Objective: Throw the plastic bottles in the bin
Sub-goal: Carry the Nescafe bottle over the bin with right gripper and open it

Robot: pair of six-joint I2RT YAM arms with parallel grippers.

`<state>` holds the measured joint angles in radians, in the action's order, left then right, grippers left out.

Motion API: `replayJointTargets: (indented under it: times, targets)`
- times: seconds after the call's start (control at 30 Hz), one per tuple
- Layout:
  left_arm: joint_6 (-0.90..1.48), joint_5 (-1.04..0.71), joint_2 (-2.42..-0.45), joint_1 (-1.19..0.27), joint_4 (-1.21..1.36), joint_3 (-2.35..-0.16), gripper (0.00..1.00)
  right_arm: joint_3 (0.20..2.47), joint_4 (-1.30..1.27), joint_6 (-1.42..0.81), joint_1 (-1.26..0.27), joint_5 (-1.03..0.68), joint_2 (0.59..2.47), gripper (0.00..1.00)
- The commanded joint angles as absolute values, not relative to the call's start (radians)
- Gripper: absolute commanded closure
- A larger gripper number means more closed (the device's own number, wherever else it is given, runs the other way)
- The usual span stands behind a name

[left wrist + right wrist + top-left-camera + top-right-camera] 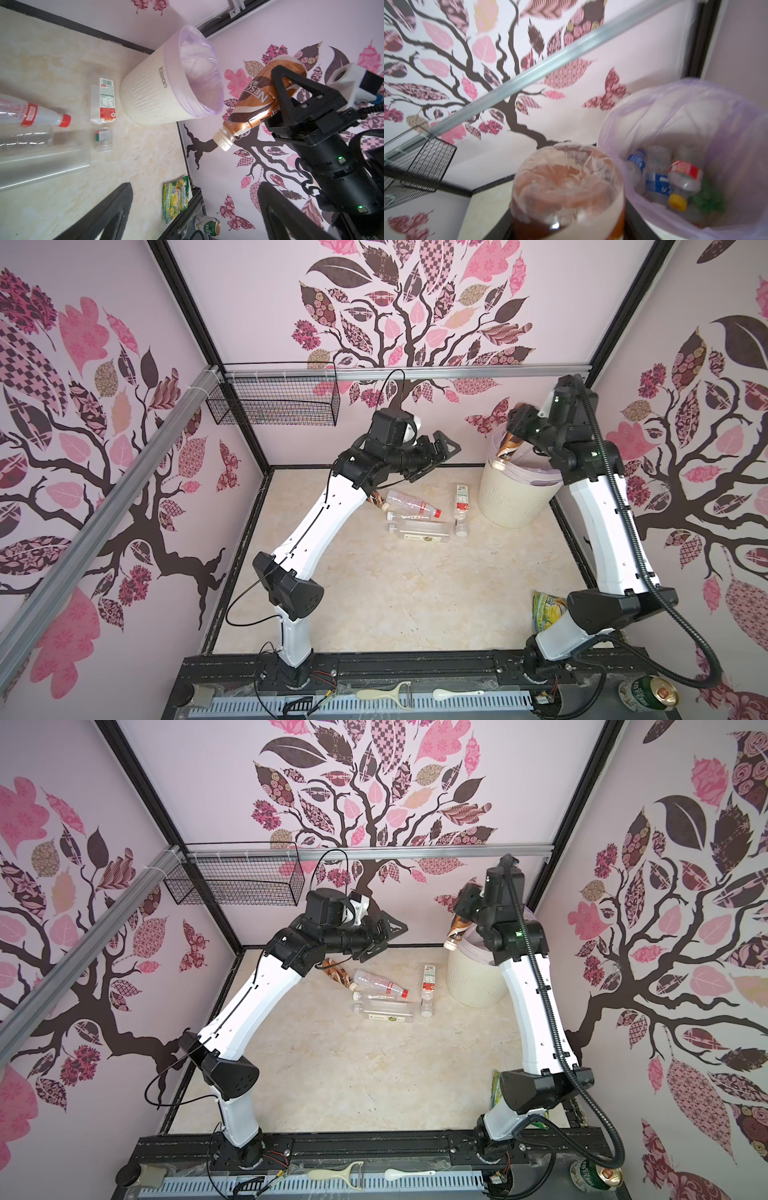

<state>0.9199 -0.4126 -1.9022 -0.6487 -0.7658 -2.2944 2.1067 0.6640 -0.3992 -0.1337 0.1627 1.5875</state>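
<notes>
Marble tabletop [395,593], floral walls [249,302]. Brown bottle [255,104] clamped cap-down in right gripper [284,83] at bin [511,502] rim; left gripper [432,460] spread wide, empty, apart from bin. Drop step, probably: centre over bin mouth, release.

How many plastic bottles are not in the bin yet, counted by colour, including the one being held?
Brown-wrapped bottles: 2, one lying on the table at, one held by the right gripper.
Clear bottles on the table: 4, red-capped, plain white-capped, square, red-and-white labelled.
Total: 6.

Glossy brown-wrapped bottle [257,104]; ribbed matt plastic bin [145,97]
</notes>
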Motion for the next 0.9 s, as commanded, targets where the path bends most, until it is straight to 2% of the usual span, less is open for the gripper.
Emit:
replayJointTargets:
  times: [0.0, 0.23, 0.33, 0.53, 0.57, 0.67, 0.73, 0.87]
  targets:
    - [0.911, -0.424, -1.928, -0.697, -0.844, -2.355, 0.02, 2.154, 0.527, -0.264, -0.121, 0.349, 1.513, 0.45]
    - [0.881, -0.43, -1.905, -0.713, -0.862, -2.305, 0.02, 2.148, 0.29, -0.078, -0.109, 0.551, 1.479, 0.45]
    - [0.873, -0.432, -1.909, -0.71, -0.87, -2.316, 0.02, 2.159, 0.284, -0.099, -0.074, 0.535, 1.528, 0.45]
    - [0.874, -0.45, -1.917, -0.706, -0.873, -2.306, 0.02, 2.251, 0.497, -0.285, 0.0, 0.368, 1.775, 0.39]
    - [0.873, -0.451, -1.915, -0.704, -0.874, -2.305, 0.02, 2.266, 0.539, -0.303, 0.0, 0.342, 1.82, 0.37]
    - [0.871, -0.455, -1.909, -0.684, -0.876, -2.297, 0.02, 2.352, 0.668, -0.346, 0.001, 0.236, 1.925, 0.19]
    - [0.875, -0.459, -1.903, -0.669, -0.88, -2.283, 0.02, 2.416, 0.754, -0.391, 0.0, 0.253, 1.949, 0.02]
    - [0.881, -0.465, -1.894, -0.65, -0.884, -2.259, 0.02, 2.263, 0.633, -0.38, 0.001, 0.265, 1.851, 0.01]
